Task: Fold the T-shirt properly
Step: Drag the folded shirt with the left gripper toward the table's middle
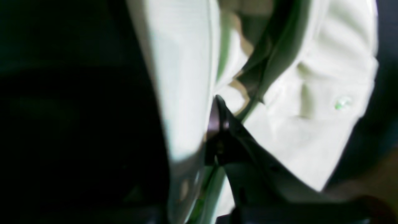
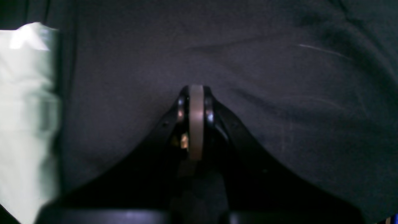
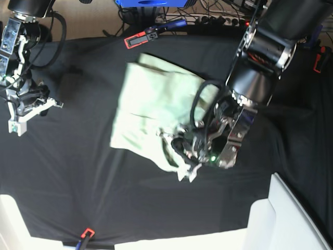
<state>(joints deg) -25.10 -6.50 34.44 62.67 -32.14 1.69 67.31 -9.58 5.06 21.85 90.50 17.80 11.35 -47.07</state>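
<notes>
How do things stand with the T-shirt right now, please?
Left pincer shut on T-shirt edge. Right pincer shut, empty, over black cloth. Nothing in the way.

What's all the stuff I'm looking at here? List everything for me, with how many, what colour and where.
pale mint-green cotton T-shirt: one, partly folded, middle of the table, one edge bunched at the left gripper.
large black cloth: one, covering the whole table under the shirt.
red-and-black clips: three, one at the far edge of the cloth, one at the near edge, one at the right edge.
blue box: one, beyond the far edge.
cables: a tangle, dark, on the floor beyond the table.
white panels: near corner, base view's lower right.
left gripper: one, black, shut on the T-shirt's edge.
right gripper: one, shut, holding nothing, over the black cloth beside the shirt.
</notes>
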